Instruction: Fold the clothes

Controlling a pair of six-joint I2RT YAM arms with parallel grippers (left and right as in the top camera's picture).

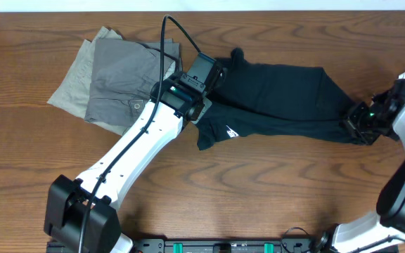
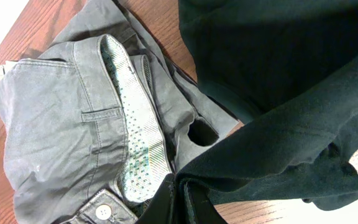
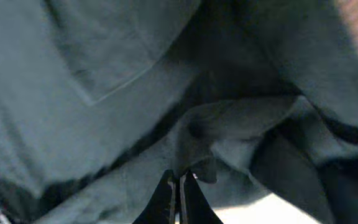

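Note:
The clothes lie at the back of the wooden table. A long black garment [image 1: 280,95] with a small white logo [image 1: 232,131] stretches from the middle to the right. My left gripper [image 1: 215,72] is shut on its left edge; in the left wrist view the jaws [image 2: 180,190] pinch a black fabric fold [image 2: 272,143]. My right gripper [image 1: 354,124] sits at the garment's right end, and the right wrist view shows the jaws [image 3: 179,178] shut on a small fold of black cloth [image 3: 229,118]. A grey buttoned piece [image 1: 125,77] lies on a khaki piece [image 1: 72,91] at the left.
The grey waistband with its button [image 2: 104,211] and patterned lining [image 2: 135,137] lies right beside my left fingers. A black cable [image 1: 166,42] arches over the grey piece. The table's back edge [image 1: 202,8] runs just behind the clothes. Bare wood [image 1: 273,190] fills the front.

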